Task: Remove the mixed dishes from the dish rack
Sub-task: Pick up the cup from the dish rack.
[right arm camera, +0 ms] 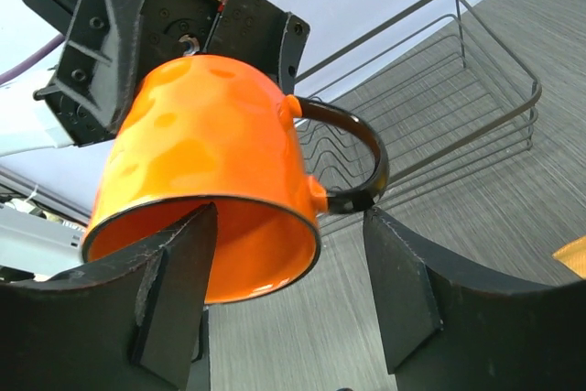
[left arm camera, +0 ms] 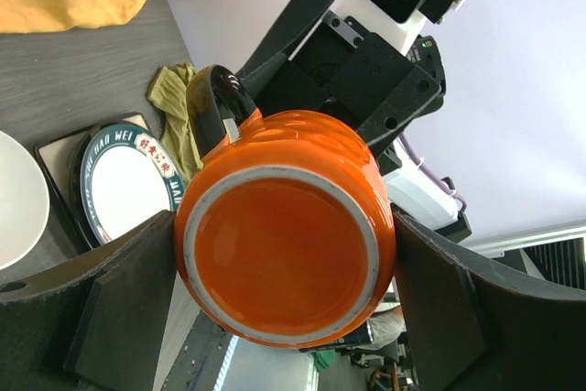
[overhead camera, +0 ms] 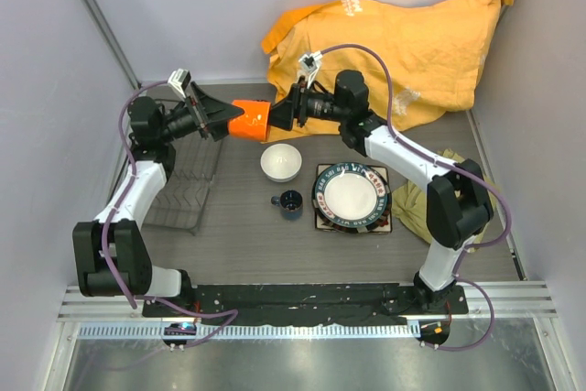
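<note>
Two plates (overhead camera: 352, 194), one bowl (overhead camera: 281, 162), two mugs (overhead camera: 249, 121)

The top camera looks down on the worktop (overhead camera: 238, 244); both wrist cameras face each other, close on the orange mug (left arm camera: 286, 254).

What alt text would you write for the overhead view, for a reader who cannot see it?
Above the table, the left gripper holds an orange mug sideways while the right gripper meets its open end. A white bowl, small blue cup and round plate sit below, the dish rack at left.
</note>
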You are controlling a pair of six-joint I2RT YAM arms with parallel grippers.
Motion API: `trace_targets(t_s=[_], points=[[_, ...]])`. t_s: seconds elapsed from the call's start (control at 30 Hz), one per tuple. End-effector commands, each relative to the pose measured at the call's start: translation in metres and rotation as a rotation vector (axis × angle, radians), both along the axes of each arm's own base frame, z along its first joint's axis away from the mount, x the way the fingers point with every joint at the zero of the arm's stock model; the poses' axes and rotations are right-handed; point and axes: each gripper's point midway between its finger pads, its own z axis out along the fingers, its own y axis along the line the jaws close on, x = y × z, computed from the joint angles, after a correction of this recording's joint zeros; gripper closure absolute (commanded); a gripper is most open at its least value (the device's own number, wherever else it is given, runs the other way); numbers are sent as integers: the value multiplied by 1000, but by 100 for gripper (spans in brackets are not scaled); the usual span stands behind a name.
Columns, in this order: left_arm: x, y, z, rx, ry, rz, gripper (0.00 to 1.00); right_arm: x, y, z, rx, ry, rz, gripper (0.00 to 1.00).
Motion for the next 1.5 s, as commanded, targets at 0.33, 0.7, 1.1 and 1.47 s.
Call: trace_targets(t_s=[0.33,0.7,1.1,1.47], points=[[-14,-3,29,-4,-145,5,100,-8,17,32,77,-58,83,57],[-11,-4,19,2,-130,8,100,-21,23,37,117,-40,143,88],[-7,-3,9,19,-128,14,68,-29,20,40,130,-40,155,99],[-2,10,2,61,-123,54,22,-35,13,47,139,-59,152,99]])
